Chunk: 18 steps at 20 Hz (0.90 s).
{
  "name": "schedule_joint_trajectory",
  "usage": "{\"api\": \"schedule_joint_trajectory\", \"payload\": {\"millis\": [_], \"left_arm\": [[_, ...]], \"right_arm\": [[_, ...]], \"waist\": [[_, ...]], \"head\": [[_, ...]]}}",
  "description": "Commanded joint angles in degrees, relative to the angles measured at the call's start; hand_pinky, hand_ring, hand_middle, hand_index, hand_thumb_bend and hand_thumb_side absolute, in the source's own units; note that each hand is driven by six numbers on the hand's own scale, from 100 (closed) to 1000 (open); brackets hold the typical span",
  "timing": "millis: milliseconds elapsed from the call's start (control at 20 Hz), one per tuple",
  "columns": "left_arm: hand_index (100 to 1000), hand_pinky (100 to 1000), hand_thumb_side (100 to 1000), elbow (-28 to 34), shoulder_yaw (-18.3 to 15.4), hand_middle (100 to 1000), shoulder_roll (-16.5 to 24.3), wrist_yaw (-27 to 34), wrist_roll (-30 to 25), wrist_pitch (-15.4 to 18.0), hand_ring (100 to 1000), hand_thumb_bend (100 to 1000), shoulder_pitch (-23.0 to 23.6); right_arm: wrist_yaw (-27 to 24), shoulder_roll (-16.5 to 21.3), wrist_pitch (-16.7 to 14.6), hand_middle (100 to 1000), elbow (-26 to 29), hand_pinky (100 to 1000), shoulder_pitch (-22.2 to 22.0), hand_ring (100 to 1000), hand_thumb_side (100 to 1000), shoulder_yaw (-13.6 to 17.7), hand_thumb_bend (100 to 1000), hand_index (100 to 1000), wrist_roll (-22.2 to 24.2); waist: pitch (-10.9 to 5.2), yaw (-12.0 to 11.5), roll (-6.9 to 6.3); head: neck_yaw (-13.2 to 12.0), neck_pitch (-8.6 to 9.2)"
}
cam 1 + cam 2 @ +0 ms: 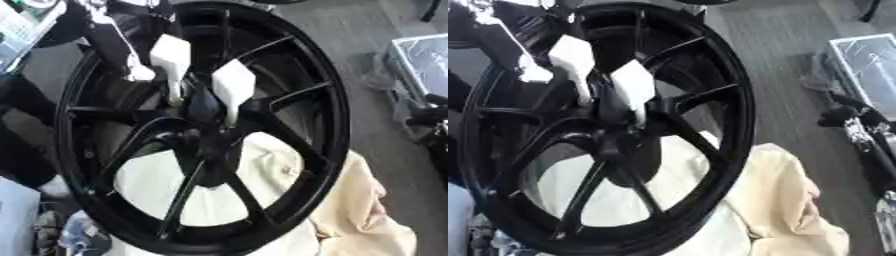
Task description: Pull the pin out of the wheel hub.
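Foreground: a cream cloth (350,200) lies crumpled under and behind the wheel's lower rim.
Wheel: a black spoked wheel (337,115) stands tilted, filling the view, its hub (208,145) at the centre.
Left hand: the left hand (203,82) comes in from the upper left, just left of the two white pin heads at the hub; whether it pinches anything cannot be told.
Pin: two pins with white block heads stand up from the dark hub.
Progress: by this look, the pull is not yet done; seating a grip and drawing outward remain.
Right edge: the right hand (837,116), dark, shows partly; its fingers are unreadable.
Background: grey floor (350,30).
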<state>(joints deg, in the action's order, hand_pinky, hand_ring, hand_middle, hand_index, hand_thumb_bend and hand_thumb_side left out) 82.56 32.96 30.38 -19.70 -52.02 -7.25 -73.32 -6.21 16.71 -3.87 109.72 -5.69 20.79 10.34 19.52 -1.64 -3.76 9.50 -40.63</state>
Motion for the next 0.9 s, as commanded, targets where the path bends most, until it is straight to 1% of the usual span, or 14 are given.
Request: {"api": "schedule_joint_trajectory", "payload": {"millis": [50, 150, 200, 250, 300, 450, 550, 650, 750, 900], "left_arm": [[372, 765, 155, 3.20, -2.93, 525, 2.55, 1.05, 0.05, -1.39, 674, 100, -1.50], [366, 761, 154, 4.89, -4.73, 519, 3.39, 1.44, 0.12, -2.12, 665, 100, -1.54], [364, 757, 152, 6.04, -6.23, 515, 3.87, 1.71, 0.74, -2.56, 658, 100, -1.48], [360, 752, 471, 7.24, -7.61, 511, 4.36, 2.13, 1.59, -3.05, 651, 100, -1.27], [359, 751, 157, 8.60, -9.40, 511, 5.03, 2.85, 3.05, -3.64, 649, 100, -0.93], [358, 750, 153, 12.71, -14.39, 511, 8.41, 5.32, 7.53, -5.23, 646, 100, 1.27], [359, 751, 135, 14.87, -17.48, 524, 12.43, 6.45, 10.43, -6.18, 646, 100, 4.13], [362, 753, 120, 16.51, -20.56, 522, 17.32, 7.21, 13.27, -6.97, 648, 100, 8.33], [362, 753, 114, 17.63, -23.92, 519, 22.01, 7.81, 16.38, -7.69, 647, 100, 13.47], [359, 746, 140, 17.76, -29.36, 516, 27.38, 9.16, 21.70, -8.94, 638, 100, 22.48]], "right_arm": [[0.25, 0.58, -0.20, 651, 0.62, 1000, -0.28, 709, 712, 0.43, 100, 870, -0.20], [0.16, 0.62, -0.28, 651, 0.79, 1000, -0.40, 709, 710, 0.42, 100, 870, -0.22], [0.11, 0.63, -0.33, 651, 0.91, 1000, -0.49, 709, 708, 0.46, 100, 870, -0.27], [0.04, 0.65, -0.36, 651, 1.02, 1000, -0.57, 709, 745, 0.51, 100, 870, -0.35], [-0.07, 0.71, -0.41, 651, 1.14, 1000, -0.67, 709, 704, 0.58, 100, 870, -0.46], [-0.46, 1.00, -0.65, 651, 1.61, 1000, -1.11, 709, 699, 0.82, 100, 870, -0.83], [-0.61, 1.10, -0.86, 651, 2.04, 1000, -1.60, 709, 694, 1.17, 100, 870, -1.23], [-0.68, 1.10, -0.99, 651, 2.43, 1000, -1.99, 709, 691, 1.56, 100, 870, -1.73], [-0.70, 1.00, -1.03, 651, 2.68, 1000, -2.25, 709, 691, 1.89, 100, 870, -2.18], [-0.88, 0.88, -1.01, 651, 2.92, 1000, -2.37, 709, 687, 2.33, 100, 870, -2.74]], "waist": [[-1.36, 0.02, 0.23], [-1.42, -0.09, 0.27], [-1.46, -0.25, 0.33], [-1.49, -0.37, 0.37], [-1.56, -0.57, 0.43], [-1.79, -1.15, 0.58], [-1.93, -1.78, 0.66], [-1.99, -2.30, 0.69], [-1.98, -2.74, 0.77], [-2.05, -3.48, 0.96]], "head": [[0.16, 0.28], [0.28, 0.10], [0.36, 0.03], [0.41, -0.01], [0.52, -0.10], [1.11, -0.41], [1.90, -0.70], [2.54, -0.85], [2.97, -0.90], [3.18, -0.98]]}}
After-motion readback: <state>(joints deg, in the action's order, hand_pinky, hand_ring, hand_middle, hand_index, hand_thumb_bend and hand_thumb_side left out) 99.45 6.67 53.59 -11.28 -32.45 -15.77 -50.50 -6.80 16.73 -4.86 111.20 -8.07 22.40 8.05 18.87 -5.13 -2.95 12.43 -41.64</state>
